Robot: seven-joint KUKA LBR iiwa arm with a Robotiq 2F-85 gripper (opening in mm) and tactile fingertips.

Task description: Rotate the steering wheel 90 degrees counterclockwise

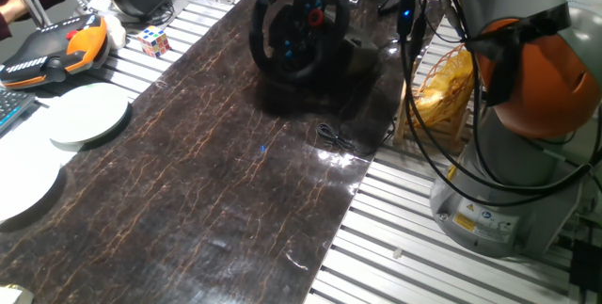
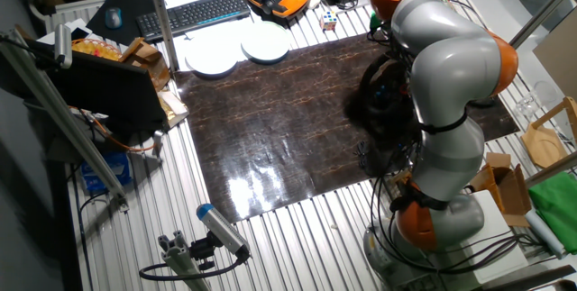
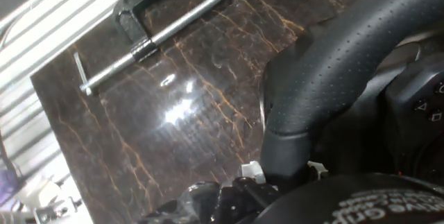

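The steering wheel (image 1: 299,24) stands upright on its black base at the far end of the dark marbled tabletop (image 1: 207,182), its face with the blue-lit and red hub buttons turned toward the open stretch of that tabletop. You have one arm, so there is no choice of hand to weigh. In the hand view the rim (image 3: 347,64) fills the right side of the frame at close range, sweeping from the upper right down to the lower middle, with the end effector (image 3: 281,177) right at its lower end; the pale tips beside the rim suggest the fingers straddle it there, and they are pressed onto the rim, not standing spread around it. The fixed views do not help: in one the end effector shows only partly at the top edge, in the other the arm's own body (image 2: 451,57) hides it and most of the wheel. The relation that governs your coming move is this: the rim runs up and away from the end effector in an arc, and the hub lies to the right of the contact point in the hand view. In my judgement the turn must follow that arc about the hub, not a straight line. A metal clamp (image 3: 156,33) lies on the tabletop beyond the rim, well apart from it.
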